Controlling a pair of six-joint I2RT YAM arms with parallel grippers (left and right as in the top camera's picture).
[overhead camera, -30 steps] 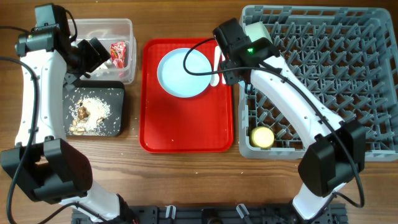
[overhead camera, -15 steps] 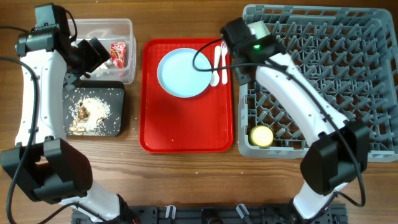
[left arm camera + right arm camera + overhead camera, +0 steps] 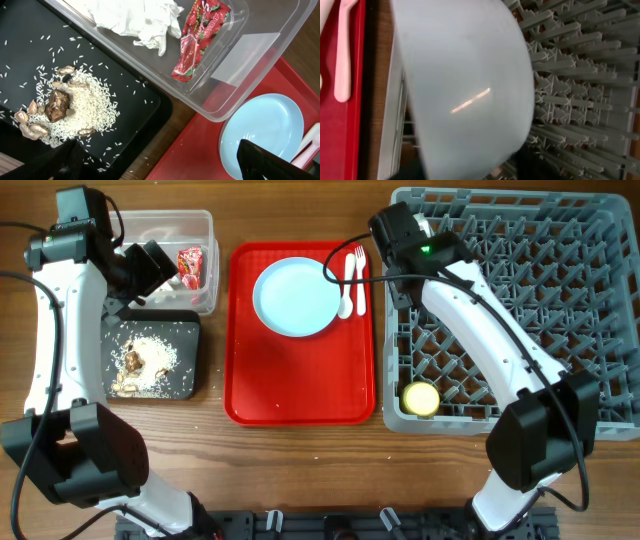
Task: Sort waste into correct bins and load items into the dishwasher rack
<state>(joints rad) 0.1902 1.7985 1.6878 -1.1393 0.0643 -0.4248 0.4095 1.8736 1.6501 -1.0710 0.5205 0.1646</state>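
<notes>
Overhead: plate (image 3: 296, 298), spoon (image 3: 345, 282) and fork (image 3: 359, 265) lie on the red tray (image 3: 300, 395). The cup (image 3: 421, 398) sits in the rack (image 3: 560, 300). The left hand (image 3: 150, 268) hangs over the tub (image 3: 207, 275), and the right hand (image 3: 398, 230) is at the rack's far-left corner.

Left wrist: the hand is wide and empty. Napkin (image 3: 140, 17) and wrapper (image 3: 197, 37) lie in the tub, rice (image 3: 85, 107) on the black tray (image 3: 135, 100).

Right wrist: a bowl (image 3: 465, 85) fills the view over the rack's edge. I cannot tell whether the hand grips it.

Red tray (image 3: 300, 380) — light blue plate (image 3: 296, 297); grey lattice rack (image 3: 560, 270); yellow cup (image 3: 421, 398).

Top-down overhead, close wrist views, all share red tray (image 3: 300, 380)
</notes>
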